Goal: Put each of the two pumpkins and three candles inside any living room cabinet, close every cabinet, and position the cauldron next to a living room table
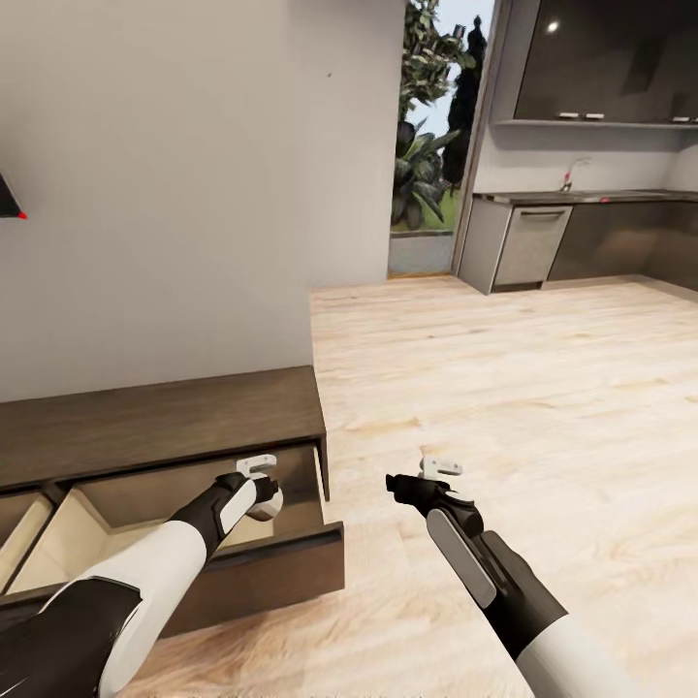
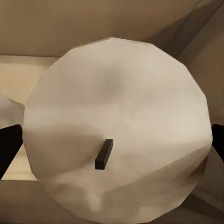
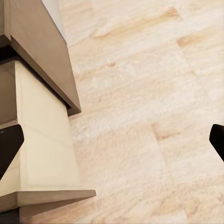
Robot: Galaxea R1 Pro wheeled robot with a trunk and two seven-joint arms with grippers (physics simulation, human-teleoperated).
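1. The cabinet (image 1: 160,422) stands against the wall at the left of the head view. Its right-hand drawer (image 1: 242,572) is pulled out toward the near side, exposing a pale wood interior.
2. The left gripper (image 1: 269,496) is positioned inside the open drawer, near its right wall.
3. The left gripper is open around a candle (image 2: 116,126). In the left wrist view, the two dark fingertips (image 2: 8,144) sit at opposite sides of the cream cylinder, and a short dark wick shows on its top face.
4. A second pale rounded object is just visible beside the candle; its identity cannot be determined.
5. The right gripper (image 1: 407,482) hangs over the wooden floor (image 1: 543,388), just right of the drawer front. Its jaws are spread wide and hold nothing.
6. A kitchen counter (image 1: 582,197) stands at the far right.
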